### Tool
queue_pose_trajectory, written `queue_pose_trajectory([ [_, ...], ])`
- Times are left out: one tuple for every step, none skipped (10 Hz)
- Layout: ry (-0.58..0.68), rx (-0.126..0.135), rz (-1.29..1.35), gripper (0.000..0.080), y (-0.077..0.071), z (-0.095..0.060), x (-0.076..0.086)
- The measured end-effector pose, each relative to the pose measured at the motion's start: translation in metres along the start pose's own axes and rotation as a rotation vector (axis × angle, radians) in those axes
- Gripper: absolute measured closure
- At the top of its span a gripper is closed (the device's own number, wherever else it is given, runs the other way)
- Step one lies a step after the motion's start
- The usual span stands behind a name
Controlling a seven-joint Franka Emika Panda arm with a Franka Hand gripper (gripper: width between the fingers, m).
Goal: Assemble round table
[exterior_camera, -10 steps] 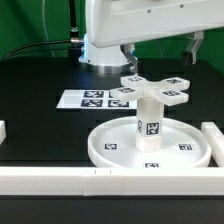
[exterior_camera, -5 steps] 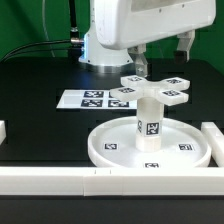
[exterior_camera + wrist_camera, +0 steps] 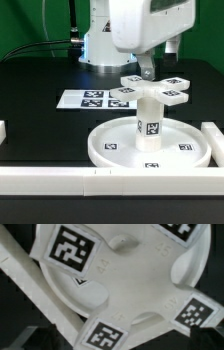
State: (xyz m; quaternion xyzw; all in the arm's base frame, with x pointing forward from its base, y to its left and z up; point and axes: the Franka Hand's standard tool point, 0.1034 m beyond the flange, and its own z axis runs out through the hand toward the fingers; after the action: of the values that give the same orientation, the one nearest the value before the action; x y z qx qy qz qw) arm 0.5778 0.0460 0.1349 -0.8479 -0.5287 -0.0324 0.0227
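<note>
The round table stands near the front bar. Its large rimmed disc (image 3: 110, 150) lies flat, the short post (image 3: 148, 122) stands upright on the hub, and the flat cross-shaped piece (image 3: 155, 88) sits on top of the post. My gripper (image 3: 161, 57) hangs just above the cross-shaped piece, fingers apart, holding nothing. One finger (image 3: 147, 66) reaches down close to the cross's far arm. The wrist view looks straight down on the cross-shaped piece (image 3: 130, 280) and its tags, very close. My fingertips show there in the bottom corners.
The marker board (image 3: 88, 98) lies flat behind the table at the exterior view's left. Long white bars edge the black surface at the front (image 3: 60, 181) and at the right (image 3: 212, 135). The arm's base (image 3: 100, 50) stands at the back.
My hand has turned over the cross-shaped piece. The fingers now look closer together in the exterior view. The table parts have not moved.
</note>
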Motion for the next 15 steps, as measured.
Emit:
queue_pose_trajectory([
  [-0.008,-0.001,-0.082,0.0151,0.0,0.001,-0.002],
  [-0.009,-0.001,-0.119,0.0151,0.0,0.003,-0.005],
  [-0.01,-0.002,-0.121,0.0151,-0.001,0.005,-0.008],
  [-0.01,-0.007,-0.115,0.0151,-0.003,0.009,-0.011],
  [-0.011,-0.011,-0.122,0.0151,-0.004,0.013,-0.014],
  [-0.013,-0.008,-0.127,0.0151,-0.005,0.015,-0.015],
  [-0.016,-0.003,-0.124,0.0151,-0.006,0.019,-0.017],
  [-0.019,0.002,-0.121,0.0151,-0.007,0.022,-0.018],
  [-0.02,0.004,-0.118,0.0151,-0.007,0.023,-0.018],
  [-0.021,0.006,-0.115,0.0151,-0.008,0.025,-0.019],
  [-0.022,0.008,-0.114,0.0151,-0.008,0.026,-0.019],
  [-0.023,0.01,-0.114,0.0151,-0.008,0.027,-0.019],
  [-0.024,0.012,-0.113,0.0151,-0.009,0.029,-0.02],
  [-0.025,0.013,-0.111,0.0151,-0.009,0.029,-0.021],
  [-0.025,0.014,-0.106,0.0151,-0.009,0.029,-0.021],
])
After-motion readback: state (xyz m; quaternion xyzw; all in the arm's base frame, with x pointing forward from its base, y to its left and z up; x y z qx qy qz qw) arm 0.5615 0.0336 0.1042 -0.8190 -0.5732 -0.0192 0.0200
